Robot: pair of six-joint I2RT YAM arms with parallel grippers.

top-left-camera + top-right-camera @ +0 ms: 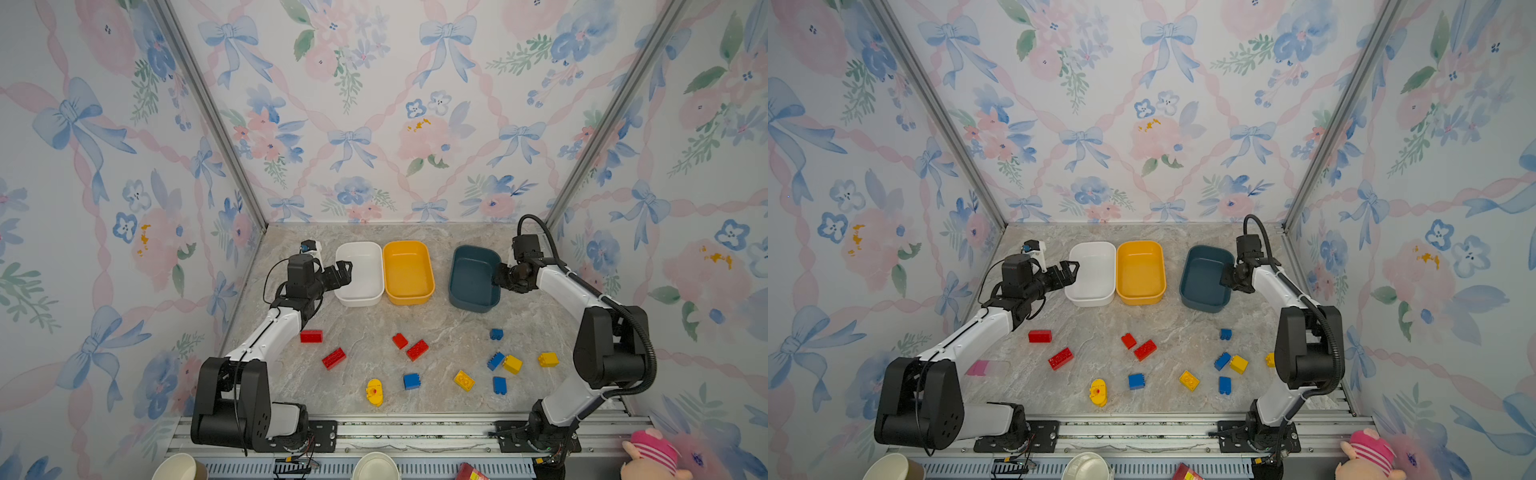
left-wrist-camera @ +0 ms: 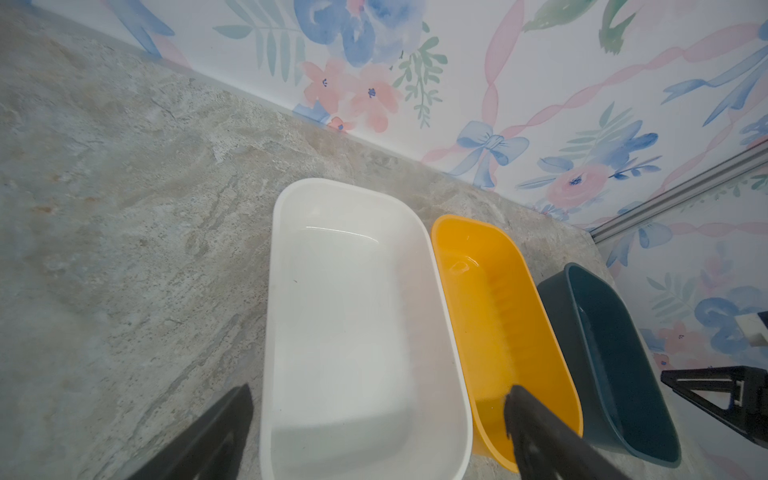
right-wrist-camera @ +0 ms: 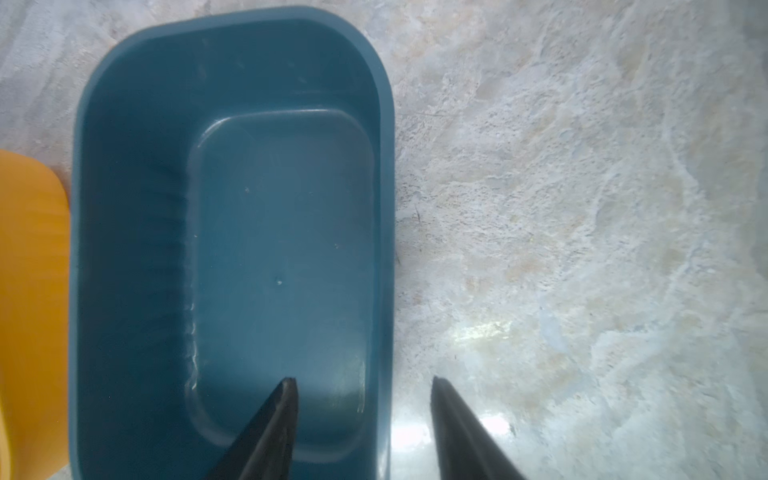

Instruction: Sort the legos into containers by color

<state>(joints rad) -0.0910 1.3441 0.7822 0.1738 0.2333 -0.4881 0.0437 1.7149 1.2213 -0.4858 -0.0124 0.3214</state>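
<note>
Marble table (image 1: 365,328); teal tub (image 1: 473,278) lies lengthwise front-to-back, right pincer (image 3: 361,379) open astride its rim, left pincer (image 2: 379,390) open.

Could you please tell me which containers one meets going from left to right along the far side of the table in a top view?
white tub → yellow-orange tub → dark teal tub. The first two sit side by side, and the last stands apart from them.

The white tub (image 2: 353,311), yellow-orange tub (image 2: 490,299) and teal tub (image 3: 282,208) are smooth, glossy plastic. The legos (image 1: 333,358) are shiny studded plastic. The table (image 3: 582,208) looks like matt, veined stone.
</note>
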